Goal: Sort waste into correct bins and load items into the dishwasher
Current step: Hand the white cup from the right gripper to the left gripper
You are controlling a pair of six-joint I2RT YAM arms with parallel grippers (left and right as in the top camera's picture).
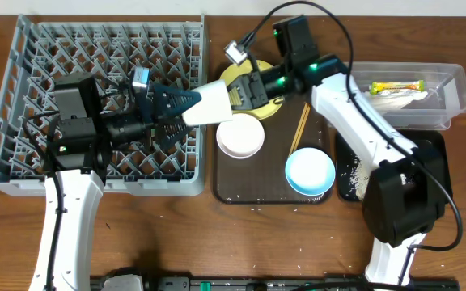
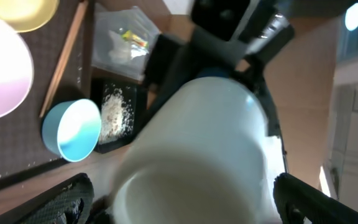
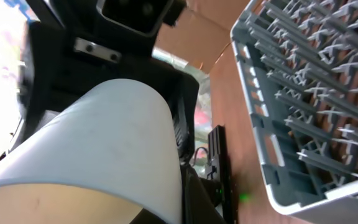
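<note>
The grey dish rack [image 1: 23,121] fills the table's left side, with the brown serving tray [image 1: 257,182] just beside it. Right of that tray are the clear tub [image 1: 455,85] and, nearer the front, the black tray [image 1: 343,153]. On the brown tray lie the yellow plate [image 1: 235,77], white bowl [image 1: 240,137] and light blue bowl [image 1: 310,172].

The small white cup [image 1: 210,103] hangs on its side in the air over the seam between rack and brown tray, caught between the two claws. The right gripper [image 1: 239,93] clamps its wide end. The left gripper [image 1: 182,107] has its jaws spread wide, one on either side of the narrow end.

Chopsticks [image 1: 300,129] lie between the two bowls. In the tub are the green-yellow wrapper [image 1: 396,86], its print too small to read, and the napkin [image 1: 403,97]. Rice scraps [image 1: 356,174] dot the black tray.
</note>
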